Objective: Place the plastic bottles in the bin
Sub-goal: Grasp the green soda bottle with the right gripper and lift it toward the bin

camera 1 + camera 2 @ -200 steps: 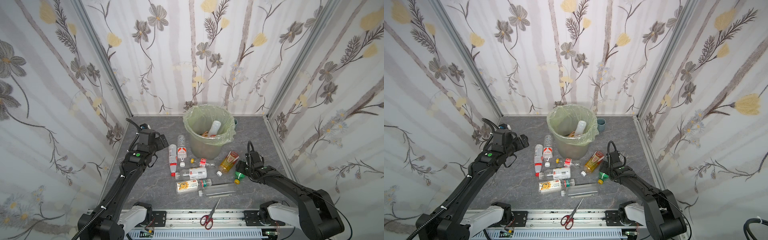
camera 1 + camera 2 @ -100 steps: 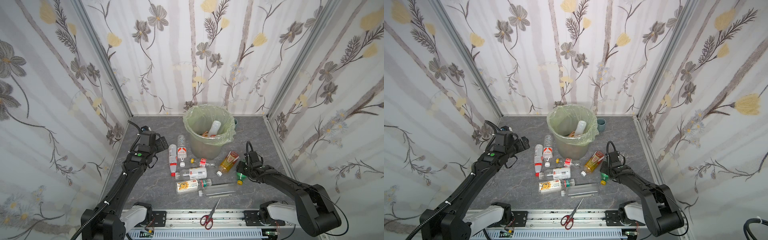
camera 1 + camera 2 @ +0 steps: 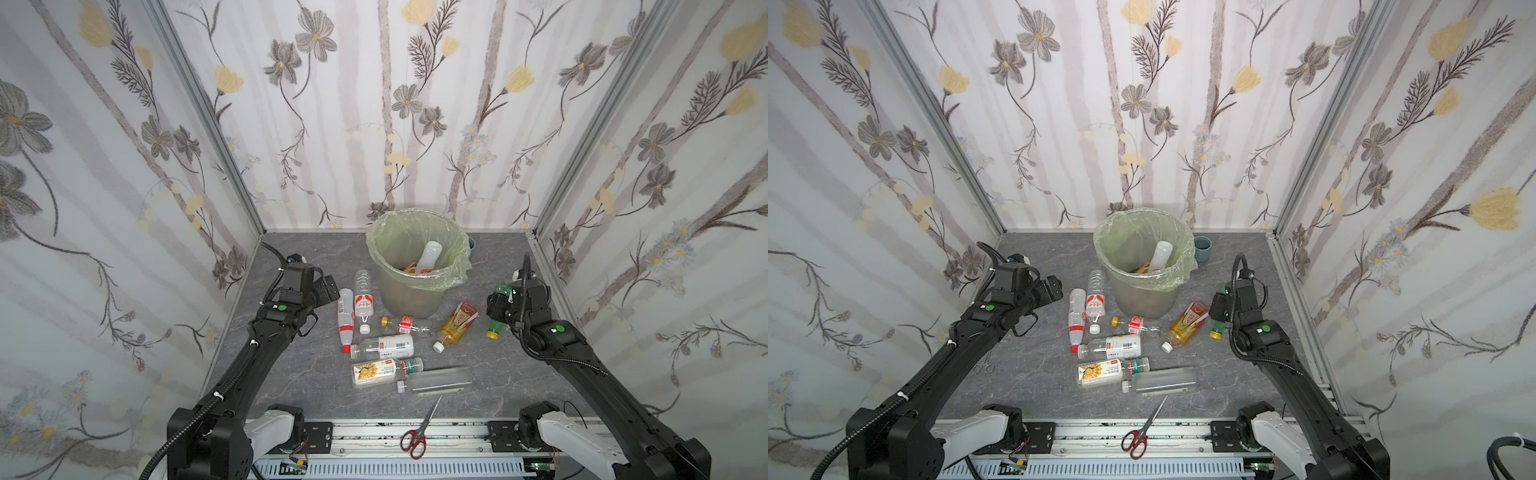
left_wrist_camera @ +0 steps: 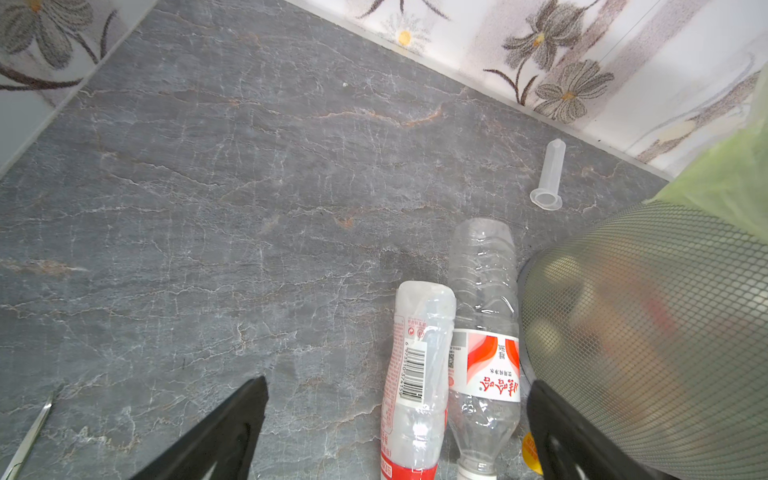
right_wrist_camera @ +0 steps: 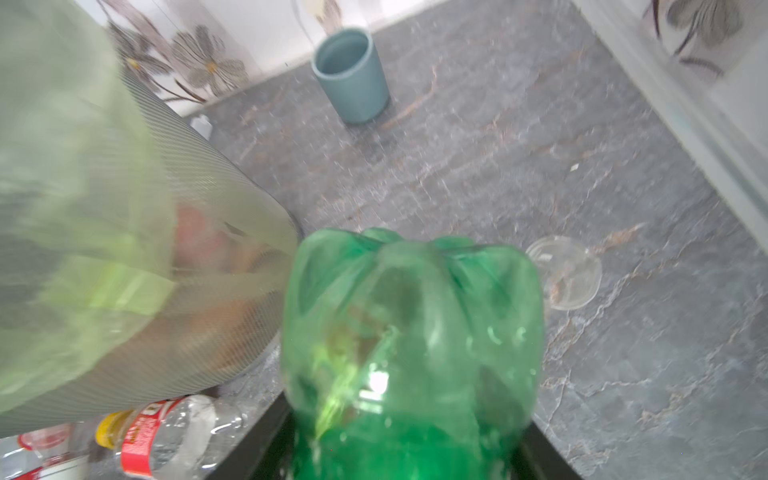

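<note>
1. Green plastic is filling our right gripper (image 5: 399,453): we are clamping the green bottle (image 5: 411,345) between its jaws, base pointing away from them.
2. The bin (image 5: 216,232) is standing just beside that bottle, ahead of one jaw.
3. We are holding our left gripper (image 4: 399,432) with jaws spread wide, gripping nothing.
4. A white barcode bottle (image 4: 415,374) and a clear red-labelled bottle (image 4: 484,332) are lying side by side, touching, in the gap between those jaws; the bin wall is sitting just outside one jaw.

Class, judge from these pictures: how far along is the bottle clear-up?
Done: a white bottle and others lie in the bin. In hand: the right gripper clamps a green bottle. Left: about seven bottles on the table; the left gripper hangs open beside two.
</note>
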`<state>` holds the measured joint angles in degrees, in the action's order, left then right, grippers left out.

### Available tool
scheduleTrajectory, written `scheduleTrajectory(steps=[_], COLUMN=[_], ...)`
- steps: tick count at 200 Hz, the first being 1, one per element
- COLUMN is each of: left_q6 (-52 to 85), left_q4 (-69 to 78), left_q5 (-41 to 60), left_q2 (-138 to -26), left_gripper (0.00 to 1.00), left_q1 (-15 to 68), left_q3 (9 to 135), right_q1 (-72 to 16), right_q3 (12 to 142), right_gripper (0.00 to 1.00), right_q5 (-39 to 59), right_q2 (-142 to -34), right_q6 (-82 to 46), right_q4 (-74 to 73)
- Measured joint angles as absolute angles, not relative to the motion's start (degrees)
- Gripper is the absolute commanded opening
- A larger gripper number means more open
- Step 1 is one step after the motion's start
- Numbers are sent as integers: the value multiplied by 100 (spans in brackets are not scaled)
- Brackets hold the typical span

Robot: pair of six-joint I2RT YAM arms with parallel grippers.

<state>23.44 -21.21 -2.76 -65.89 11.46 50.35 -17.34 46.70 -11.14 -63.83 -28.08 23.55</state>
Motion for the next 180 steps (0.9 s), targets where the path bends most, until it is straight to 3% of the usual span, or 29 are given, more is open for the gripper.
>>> scheduleTrajectory(steps=[62, 132, 180], left_q6=[2359, 2403, 2421], left_q4=[-2060, -1997, -1994], left_q5=[-143, -12, 86], left_q2=[-6539, -6368, -6322], left_gripper=[100, 100, 100], left_q1=[1135, 1131, 1131], left_q3=[4925, 4777, 4755], right_q1=[-1734, -1966, -2381], right_q3=[6504, 8326, 8976], right_gripper=[59, 59, 59], right_q5=[-703, 539, 722], right_q2=[-6700, -8088, -8860], right_q6=[-1861, -1337, -1197], right_q4=[2475, 2154, 1870])
